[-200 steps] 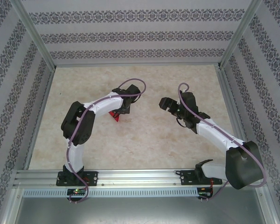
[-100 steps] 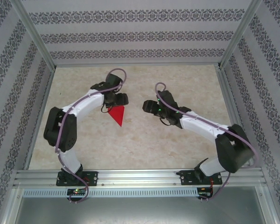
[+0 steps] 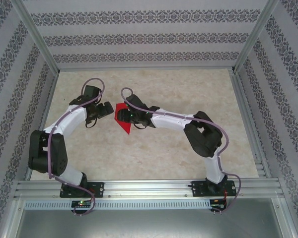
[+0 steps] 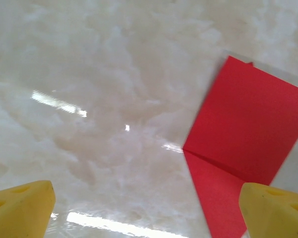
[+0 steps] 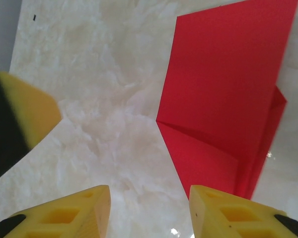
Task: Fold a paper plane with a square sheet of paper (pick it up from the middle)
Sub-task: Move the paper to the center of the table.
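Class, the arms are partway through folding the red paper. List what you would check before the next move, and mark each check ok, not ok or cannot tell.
1. Left gripper empty: ok, jaws wide apart, nothing between them.
2. Right gripper empty: ok, jaws apart over bare table.
3. Red paper lying flat: ok, creased and resting on the table.
4. Right gripper centred on the paper: not ok, the paper sits off to one side of its gap.
5. Grippers clear of each other: cannot tell, they are close together in the top view.
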{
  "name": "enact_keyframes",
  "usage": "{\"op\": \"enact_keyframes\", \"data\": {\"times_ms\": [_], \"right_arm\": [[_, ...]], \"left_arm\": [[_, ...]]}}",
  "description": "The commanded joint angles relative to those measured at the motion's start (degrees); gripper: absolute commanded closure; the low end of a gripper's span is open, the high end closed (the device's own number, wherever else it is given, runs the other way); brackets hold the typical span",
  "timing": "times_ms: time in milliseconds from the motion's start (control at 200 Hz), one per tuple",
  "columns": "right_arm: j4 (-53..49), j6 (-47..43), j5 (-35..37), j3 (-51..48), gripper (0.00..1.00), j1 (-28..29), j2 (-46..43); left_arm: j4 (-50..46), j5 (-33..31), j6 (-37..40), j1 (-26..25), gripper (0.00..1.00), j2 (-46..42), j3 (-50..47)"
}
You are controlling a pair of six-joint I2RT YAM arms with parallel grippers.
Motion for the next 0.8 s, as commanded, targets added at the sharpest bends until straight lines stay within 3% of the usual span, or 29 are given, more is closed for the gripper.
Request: {"op": "enact_keyframes", "data": {"times_ms": [0, 355, 520, 794], "right_arm": [[-3.2, 0.9, -3.0, 4.8, 0.56, 0.0, 3.9], [-15.3, -4.8, -6.2, 12.7, 0.59, -0.6, 11.5], [-22.2, -14.6, -7.2, 10.5, 0.58, -2.2, 10.8], [-29.8, -34.9, -9.6, -2.3, 0.57, -7.3, 3.2]], "left_arm": [[4.4, -0.9, -2.5, 1.8, 0.03, -3.4, -2.2], [6.3, 2.3, -2.9, 3.0, 0.02, -3.5, -3.6], [6.3, 3.4, -1.8, 3.0, 0.02, -3.1, -3.3], [7.0, 7.1, -0.3, 3.0, 0.02, -2.0, -3.3]]}}
